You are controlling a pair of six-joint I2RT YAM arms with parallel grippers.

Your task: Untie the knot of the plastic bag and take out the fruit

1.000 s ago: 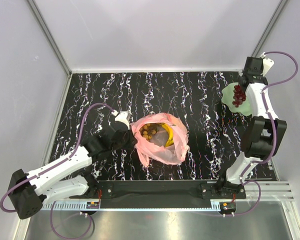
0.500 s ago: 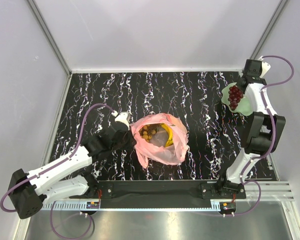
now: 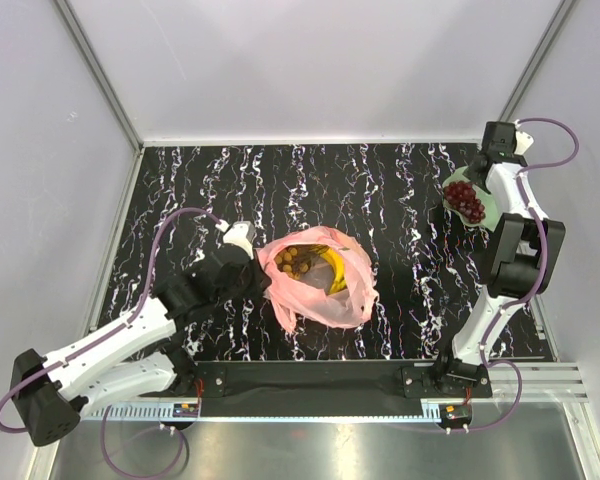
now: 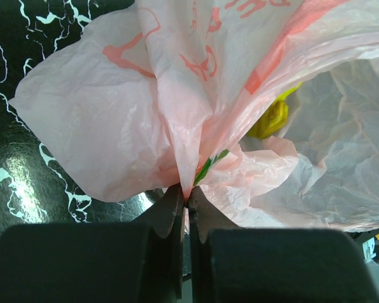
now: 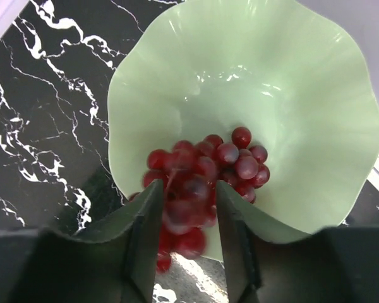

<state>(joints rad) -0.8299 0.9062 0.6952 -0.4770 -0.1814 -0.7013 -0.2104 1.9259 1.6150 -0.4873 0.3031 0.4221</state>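
The pink plastic bag (image 3: 325,295) lies open at mid-table. Yellow bananas (image 3: 332,268) and small brown round fruits (image 3: 298,261) show inside its mouth. My left gripper (image 3: 258,278) is at the bag's left rim. In the left wrist view it (image 4: 187,199) is shut on a gathered fold of the plastic bag (image 4: 177,95), and a banana (image 4: 270,118) shows through the film. My right gripper (image 5: 188,196) stands open over the green plate (image 5: 303,95). The dark red grape bunch (image 5: 202,177) sits blurred between its fingers, resting partly on the plate.
The wavy green plate (image 3: 490,208) with the grapes (image 3: 466,198) is at the far right corner, close to the right wall. The black marbled tabletop (image 3: 400,200) lies between bag and plate. A black rail (image 3: 310,378) runs along the near edge.
My right gripper has opened and the grape bunch has come down onto the green plate. The left gripper has kept its hold on the bag, shifting slightly.
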